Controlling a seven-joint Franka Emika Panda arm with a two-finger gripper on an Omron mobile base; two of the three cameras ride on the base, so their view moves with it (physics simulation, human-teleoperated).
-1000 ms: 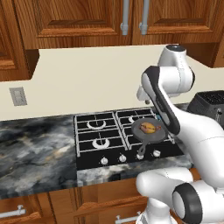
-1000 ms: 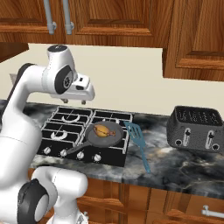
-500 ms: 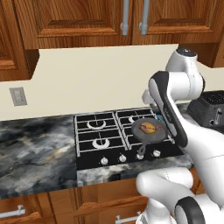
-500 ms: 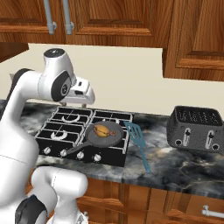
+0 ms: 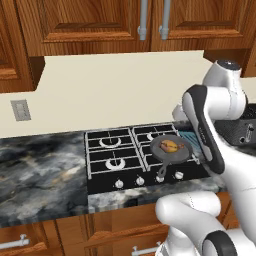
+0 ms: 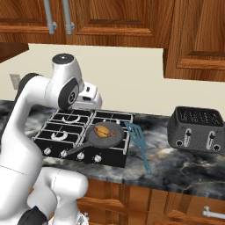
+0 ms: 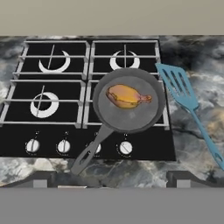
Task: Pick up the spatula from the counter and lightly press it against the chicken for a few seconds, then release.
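A blue spatula (image 7: pixel 188 99) lies on the marble counter just right of the stove, its slotted blade toward the wall; I also see the spatula (image 6: pixel 139 143) in the right base view. A browned chicken piece (image 7: pixel 127 97) rests in a dark frying pan (image 7: pixel 114 119) on the stove's front right burner. The chicken (image 6: pixel 103 131) and pan (image 6: pixel 112 138) also appear from the right. My gripper (image 7: pixel 111 180) hangs high over the stove's front edge, open, fingertips (image 7: pixel 41 179) wide apart and holding nothing. The spatula is to its right, apart from it.
The black gas stove (image 7: pixel 52 109) has four burners and a row of knobs along its front. A dark toaster (image 6: pixel 197 129) stands on the counter right of the spatula. Wooden cabinets (image 6: pixel 110 17) hang above the cream wall. The pan handle (image 7: pixel 89 151) points toward the front edge.
My arm has swung to the right over the stove, elbow shifting sideways. The spatula, pan and chicken lie where they were.
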